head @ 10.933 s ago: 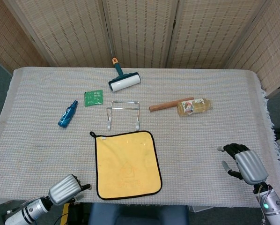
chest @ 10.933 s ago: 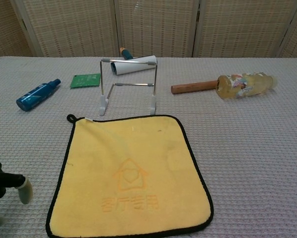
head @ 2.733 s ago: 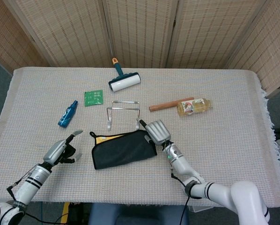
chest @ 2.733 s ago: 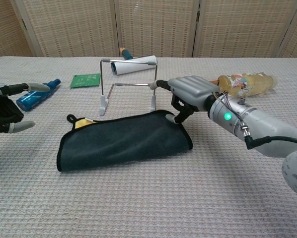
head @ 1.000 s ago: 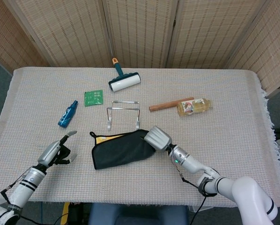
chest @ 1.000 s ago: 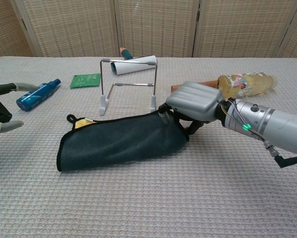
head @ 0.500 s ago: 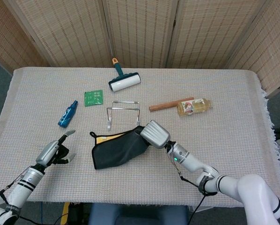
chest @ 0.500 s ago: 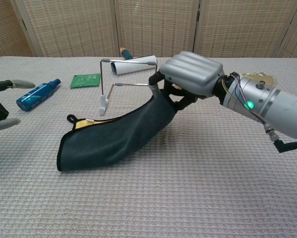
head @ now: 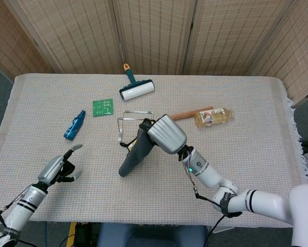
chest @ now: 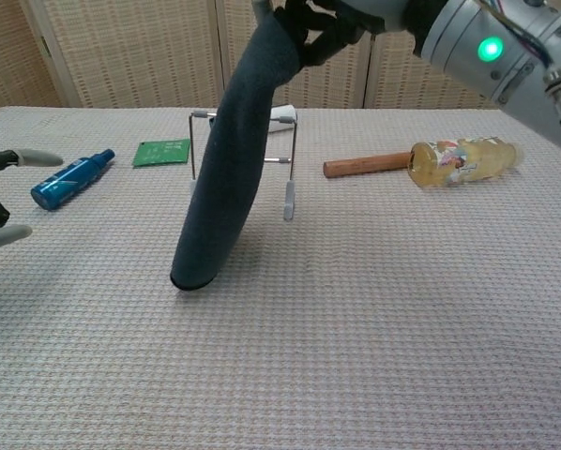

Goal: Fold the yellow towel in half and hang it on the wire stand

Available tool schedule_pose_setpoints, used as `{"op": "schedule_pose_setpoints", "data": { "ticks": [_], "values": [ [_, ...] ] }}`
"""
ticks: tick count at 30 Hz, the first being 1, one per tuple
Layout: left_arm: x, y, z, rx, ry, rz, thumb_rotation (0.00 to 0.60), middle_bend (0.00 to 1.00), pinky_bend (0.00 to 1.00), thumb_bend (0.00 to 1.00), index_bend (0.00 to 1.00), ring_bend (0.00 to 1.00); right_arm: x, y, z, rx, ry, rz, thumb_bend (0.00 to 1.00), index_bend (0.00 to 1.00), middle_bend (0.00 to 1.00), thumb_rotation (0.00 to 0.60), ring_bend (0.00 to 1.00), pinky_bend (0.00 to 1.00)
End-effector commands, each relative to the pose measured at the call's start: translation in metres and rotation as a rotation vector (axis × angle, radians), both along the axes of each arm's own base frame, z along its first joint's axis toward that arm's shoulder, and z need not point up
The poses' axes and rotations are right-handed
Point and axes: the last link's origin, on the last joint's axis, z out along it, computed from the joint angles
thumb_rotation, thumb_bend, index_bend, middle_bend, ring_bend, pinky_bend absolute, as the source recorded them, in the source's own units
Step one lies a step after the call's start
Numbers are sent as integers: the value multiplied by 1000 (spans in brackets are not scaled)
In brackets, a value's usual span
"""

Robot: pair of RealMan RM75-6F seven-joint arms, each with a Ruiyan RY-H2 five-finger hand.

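Note:
The folded towel (chest: 226,159) shows only its dark backing and hangs in a long drape, its lower end (head: 124,170) touching the table. My right hand (head: 164,133) grips its top end, raised well above the table (chest: 304,28). The wire stand (head: 135,119) sits just behind the hanging towel, which covers part of it in the chest view (chest: 290,183). My left hand (head: 58,165) hovers open near the table's front left, fingers spread (chest: 4,197), holding nothing.
A blue bottle (head: 74,125) and a green card (head: 103,107) lie at the left. A lint roller (head: 136,87) lies behind the stand. A wooden stick (head: 187,114) and a clear bottle (head: 214,116) lie to the right.
My right hand has lifted the folded towel from lying on the table to hanging almost upright in front of the stand. The left hand has moved and risen a little.

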Motion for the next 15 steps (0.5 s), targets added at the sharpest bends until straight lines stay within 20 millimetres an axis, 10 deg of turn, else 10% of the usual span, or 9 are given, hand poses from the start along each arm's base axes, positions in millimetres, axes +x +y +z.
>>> {"op": "schedule_pose_setpoints", "data": {
  "ticks": [1, 15],
  "values": [
    [-1, -1, 1, -1, 1, 2, 600, 975, 861, 410, 84, 913, 8, -4, 14, -42, -4, -28, 513, 714, 944, 600, 1000, 1000],
    [-6, -6, 6, -9, 6, 11, 600, 975, 857, 410, 84, 913, 41, -35, 3, -124, 44, -121, 515, 718, 945, 600, 1000, 1000]
  ]
}}
